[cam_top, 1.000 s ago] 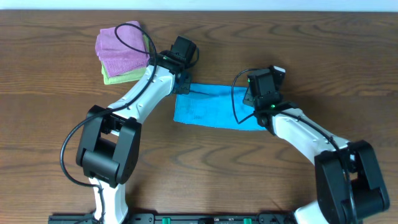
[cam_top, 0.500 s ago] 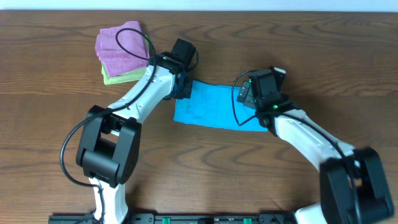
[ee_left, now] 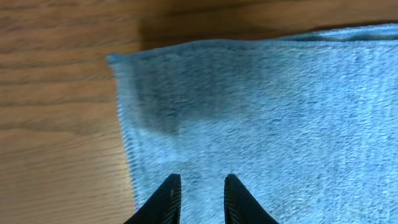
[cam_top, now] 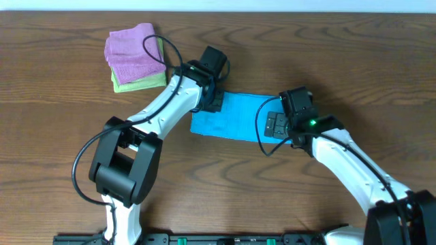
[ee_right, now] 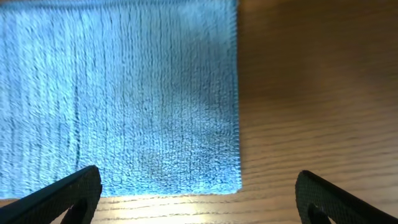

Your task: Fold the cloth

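Sky-blue cloth flat on table

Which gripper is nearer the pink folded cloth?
Left. The left gripper is over the blue cloth at the end nearest the pink cloth; the right gripper over the opposite end.

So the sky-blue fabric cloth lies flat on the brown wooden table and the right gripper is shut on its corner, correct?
Not shut: the right wrist view shows the right gripper open, fingers spread wide with the corner ungripped between them. The sky-blue fabric cloth does lie flat on the brown wooden table.
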